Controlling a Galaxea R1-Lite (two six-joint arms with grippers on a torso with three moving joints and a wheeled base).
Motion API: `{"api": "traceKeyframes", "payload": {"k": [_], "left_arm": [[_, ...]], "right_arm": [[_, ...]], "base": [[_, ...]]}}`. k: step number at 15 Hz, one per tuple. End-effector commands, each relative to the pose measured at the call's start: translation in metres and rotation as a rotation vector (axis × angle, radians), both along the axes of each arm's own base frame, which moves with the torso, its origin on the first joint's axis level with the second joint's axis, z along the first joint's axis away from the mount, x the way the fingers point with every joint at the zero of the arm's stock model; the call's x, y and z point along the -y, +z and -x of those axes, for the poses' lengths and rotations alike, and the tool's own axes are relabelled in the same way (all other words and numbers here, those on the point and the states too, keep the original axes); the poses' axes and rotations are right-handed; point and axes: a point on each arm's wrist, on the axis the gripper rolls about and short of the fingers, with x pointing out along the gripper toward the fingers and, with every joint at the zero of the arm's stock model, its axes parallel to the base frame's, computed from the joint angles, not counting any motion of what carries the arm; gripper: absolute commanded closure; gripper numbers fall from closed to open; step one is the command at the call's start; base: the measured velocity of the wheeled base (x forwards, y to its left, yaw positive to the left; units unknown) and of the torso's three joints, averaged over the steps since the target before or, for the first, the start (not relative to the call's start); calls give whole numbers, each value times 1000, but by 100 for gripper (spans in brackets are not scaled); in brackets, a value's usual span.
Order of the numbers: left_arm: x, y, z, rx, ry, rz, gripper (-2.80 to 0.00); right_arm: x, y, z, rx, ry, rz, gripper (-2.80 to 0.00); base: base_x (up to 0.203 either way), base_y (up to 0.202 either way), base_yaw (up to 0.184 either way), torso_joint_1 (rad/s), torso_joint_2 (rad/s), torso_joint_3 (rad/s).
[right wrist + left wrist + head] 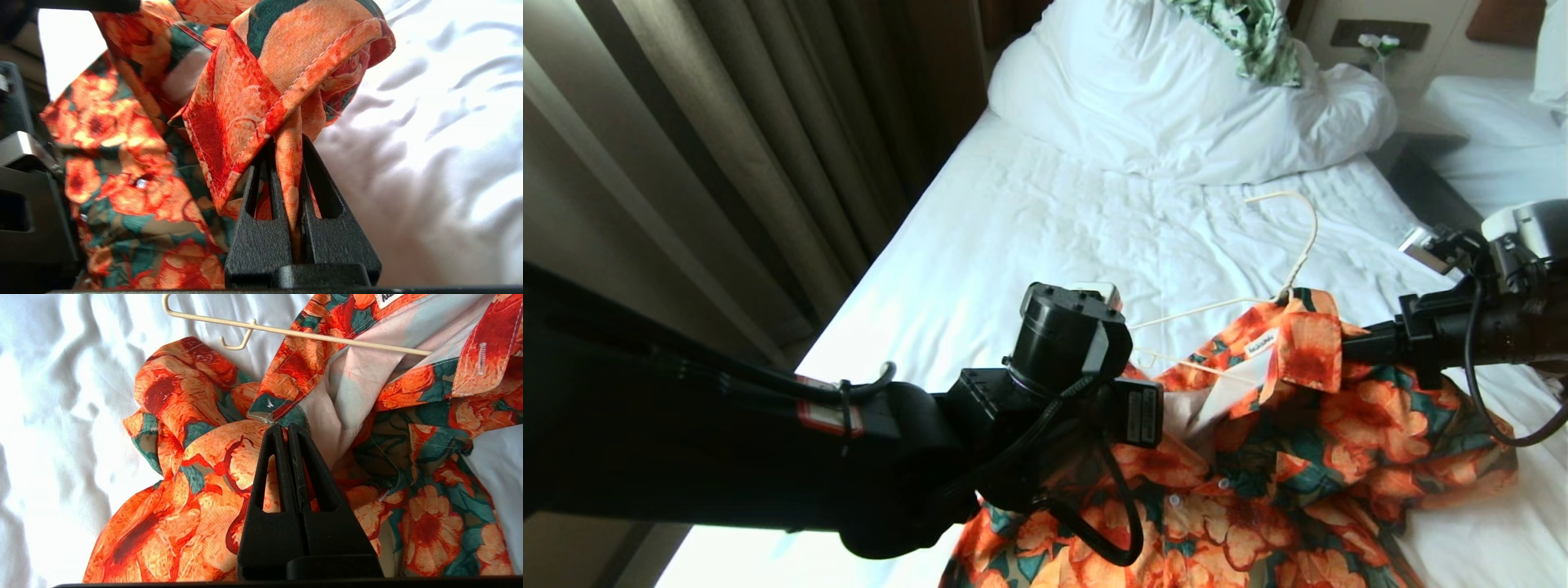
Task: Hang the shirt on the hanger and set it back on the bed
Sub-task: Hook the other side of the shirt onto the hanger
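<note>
White bed [1029, 220] fills the scene. Left gripper [288, 430], fingers pressed together, pinches the shirt [1258, 457] near its collar; right gripper [286, 147] pinches a collar fold. Beyond them, the hanger [1298, 245] lies partly hidden inside the neck, hook pointing far.

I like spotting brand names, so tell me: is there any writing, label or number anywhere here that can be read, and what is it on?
White neck label inside the collar of the shirt: dark lettering, too small and blurred to read; in the left wrist view it is cut off at the edge.
Red and white sticker on the left arm: no legible text.
Hanger, bed, wall panel: no writing visible.
</note>
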Motion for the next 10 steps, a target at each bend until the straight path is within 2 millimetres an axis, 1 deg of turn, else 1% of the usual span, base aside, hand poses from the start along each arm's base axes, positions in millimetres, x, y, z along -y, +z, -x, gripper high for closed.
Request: {"api": "traceKeyframes", "payload": {"k": [1, 3, 4, 6, 10], "left_arm": [[-4, 10, 10, 13, -14, 23, 0], [-2, 5, 27, -1, -55, 11, 0], [-2, 3, 30, -12, -58, 14, 0], [-3, -1, 32, -26, -58, 5, 0], [-8, -16, 41, -59, -69, -35, 0]], "right_arm": [[-1, 11, 9, 29, 19, -23, 0], [-2, 20, 16, 31, 46, -71, 0], [-3, 23, 18, 30, 59, -88, 0], [-4, 28, 21, 13, 91, -147, 0], [-3, 32, 14, 47, 114, -182, 0]], "base": [[0, 0, 0, 0, 0, 0], [0, 0, 0, 0, 0, 0], [0, 0, 0, 0, 0, 0], [0, 0, 0, 0, 0, 0], [0, 0, 0, 0, 0, 0]]}}
